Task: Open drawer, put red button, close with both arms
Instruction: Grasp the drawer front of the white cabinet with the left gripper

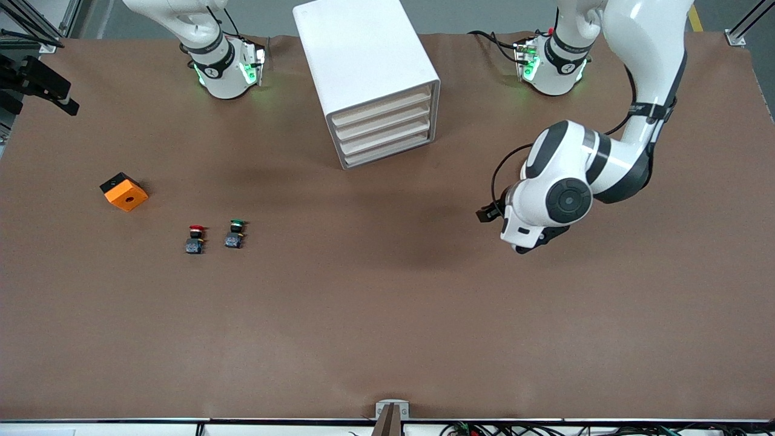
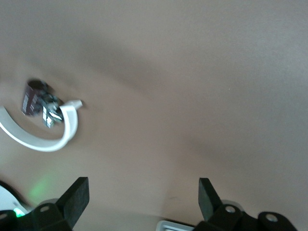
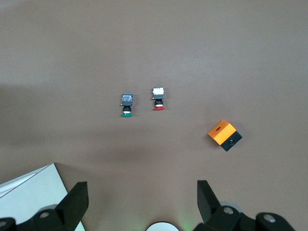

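While both arms' fingers [image 2: 77, 197] [image 3: 77, 199] gape empty | drawers: four [image 1: 382, 108] | buttons: one red [image 1: 195, 238], one green [image 1: 235, 233]

My surface [image 1: 387, 315] is covered in plain brown matting under even overhead light. Grey floor [image 1: 121, 24] and aluminium frame posts [image 1: 742, 27] show past its edge.

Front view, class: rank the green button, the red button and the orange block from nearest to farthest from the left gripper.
1. Green button, lying beside the red one, on the side toward the left gripper, which is open.
2. Red button, between the green button and the block.
3. Orange block, toward the right arm's end of the table.
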`<action>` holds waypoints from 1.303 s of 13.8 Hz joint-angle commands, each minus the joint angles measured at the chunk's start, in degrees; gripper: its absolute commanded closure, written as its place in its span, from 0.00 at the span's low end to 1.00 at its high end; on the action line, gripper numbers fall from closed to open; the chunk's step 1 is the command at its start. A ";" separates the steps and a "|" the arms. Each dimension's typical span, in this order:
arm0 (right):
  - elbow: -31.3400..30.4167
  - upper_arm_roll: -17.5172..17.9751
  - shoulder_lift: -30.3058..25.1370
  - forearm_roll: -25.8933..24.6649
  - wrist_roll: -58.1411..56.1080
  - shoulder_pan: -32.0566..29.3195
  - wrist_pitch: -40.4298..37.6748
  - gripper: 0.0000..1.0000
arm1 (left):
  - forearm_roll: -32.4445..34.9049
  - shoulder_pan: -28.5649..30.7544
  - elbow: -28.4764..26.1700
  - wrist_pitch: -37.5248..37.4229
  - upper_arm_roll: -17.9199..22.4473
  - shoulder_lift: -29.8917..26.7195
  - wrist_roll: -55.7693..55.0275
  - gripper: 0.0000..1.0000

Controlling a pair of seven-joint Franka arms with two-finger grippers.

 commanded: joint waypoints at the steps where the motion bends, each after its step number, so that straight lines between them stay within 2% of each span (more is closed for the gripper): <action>1: -1.00 -0.15 -1.32 -0.74 -0.31 0.44 0.23 0.00 | -5.76 0.03 6.06 -2.44 -0.66 4.95 -8.67 0.00; 3: -1.00 -0.06 -1.32 -0.74 -0.31 0.44 0.14 0.00 | -7.89 0.03 8.88 -6.21 -0.66 8.11 -13.86 0.00; 6: -1.00 -0.06 -1.32 -0.74 -0.31 0.44 0.14 0.00 | -12.10 0.12 9.94 -10.70 -0.66 11.45 -21.25 0.00; 8: -0.91 0.11 -1.24 -0.83 -0.14 0.53 -0.12 0.00 | -13.25 0.73 11.61 -18.14 -0.75 13.91 -24.25 0.00; 11: -0.82 0.20 -1.15 -0.83 0.22 0.53 -0.21 0.00 | -16.50 0.91 11.53 -26.52 -0.66 14.28 -28.63 0.00; 16: -0.73 0.20 -1.06 -0.83 0.30 0.53 -0.30 0.00 | -18.52 1.00 13.46 -27.76 -0.66 18.93 -43.39 0.00; 18: -0.73 0.20 -1.06 -0.83 0.30 0.53 -0.21 0.00 | -23.43 2.05 13.55 -27.76 -0.31 20.42 -45.52 0.00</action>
